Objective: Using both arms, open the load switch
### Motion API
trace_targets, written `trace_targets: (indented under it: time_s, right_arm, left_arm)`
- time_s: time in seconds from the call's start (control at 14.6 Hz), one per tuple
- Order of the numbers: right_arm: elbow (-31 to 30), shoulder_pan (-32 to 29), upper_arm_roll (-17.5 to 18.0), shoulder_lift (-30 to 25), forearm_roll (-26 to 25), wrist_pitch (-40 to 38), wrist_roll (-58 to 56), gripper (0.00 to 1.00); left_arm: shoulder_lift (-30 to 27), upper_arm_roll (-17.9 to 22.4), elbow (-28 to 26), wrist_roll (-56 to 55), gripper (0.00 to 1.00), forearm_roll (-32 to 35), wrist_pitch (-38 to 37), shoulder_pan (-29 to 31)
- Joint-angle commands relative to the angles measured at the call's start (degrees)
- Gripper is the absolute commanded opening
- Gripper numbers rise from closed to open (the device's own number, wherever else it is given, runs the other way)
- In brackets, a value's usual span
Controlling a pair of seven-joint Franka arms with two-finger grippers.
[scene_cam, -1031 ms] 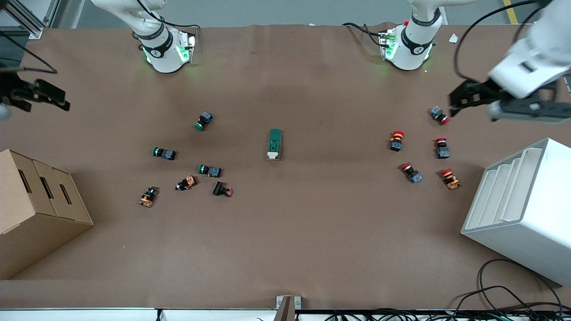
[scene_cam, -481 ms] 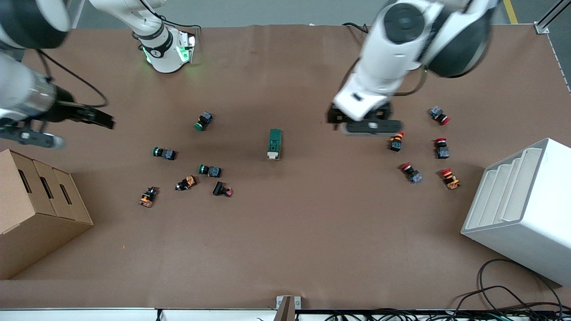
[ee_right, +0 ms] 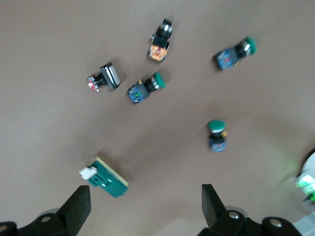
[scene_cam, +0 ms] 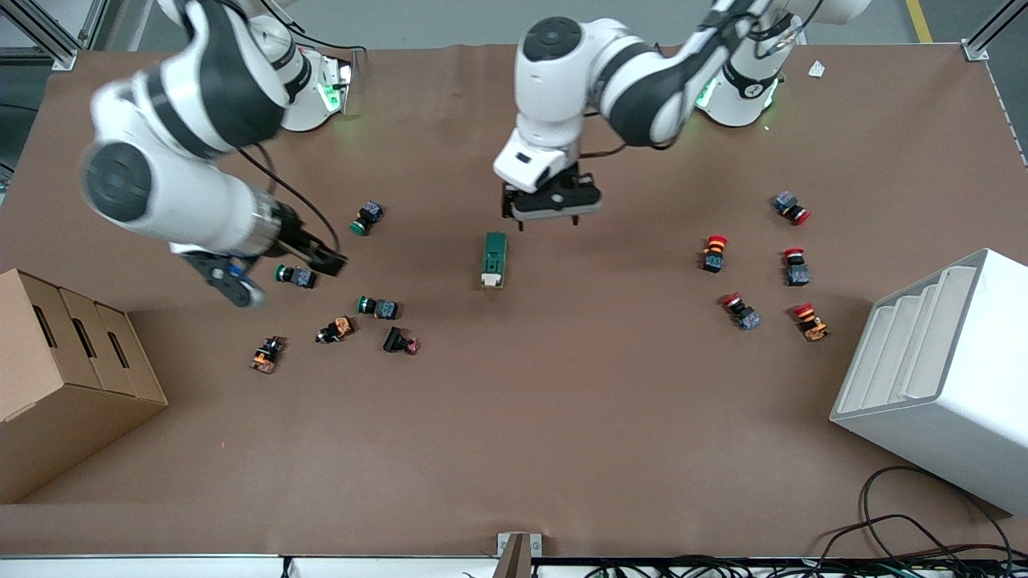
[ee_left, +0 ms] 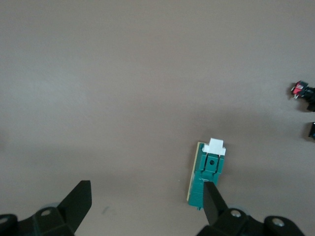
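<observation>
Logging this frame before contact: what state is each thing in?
load switch: flat on the table, untouched, white lever end nearer the front camera
left end effector: open, empty, above the table beside the load switch
right end effector: open, empty, over the green-capped push-buttons

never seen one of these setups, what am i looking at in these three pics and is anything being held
These are two white robot arms bolted to a brown table, each ending in a black two-finger end effector. The wide picture comes from a high camera facing the robots; the other two come from cameras on each arm's wrist, looking down past its fingers.

The left end effector hangs open over the table beside the load switch, a dark green block with a white lever end. The right end effector is open above the green-capped push-buttons. Neither holds anything.

Red-capped push-buttons lie toward the left arm's end, near a white rack. A cardboard box sits at the right arm's end.
</observation>
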Motion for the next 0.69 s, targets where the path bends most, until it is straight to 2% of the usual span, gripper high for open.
trace_targets:
  time_s: [0.0,0.14,0.34,0.41,0.62]
  right_arm:
    - [1.30,5.48,-0.56,4.90,1.58,4.23,11.65,1.00]
    - [4.27,8.30,-0.56,10.25,1.49,5.22,20.26,1.00]
    - [12.62,12.26,-0.47,20.36,1.49,5.22,33.45,1.00]
    - [14.64,13.40,-0.47,22.39,1.49,5.22,36.71,1.00]
    - [14.75,15.17,-0.47,24.95,1.66,7.49,39.90,1.00]
  left_arm:
    - [3.74,0.17,-0.07,-12.51,1.00,6.63,2.54,-3.27]
    - [7.25,0.17,-0.07,-19.37,1.00,11.11,4.12,-6.08]
    - [12.61,0.17,0.10,-33.15,1.00,22.87,6.49,-8.98]
    - [14.55,0.17,0.10,-38.51,1.00,27.61,7.63,-9.69]
    - [19.73,0.17,0.28,-48.99,1.00,40.80,8.17,-11.71]
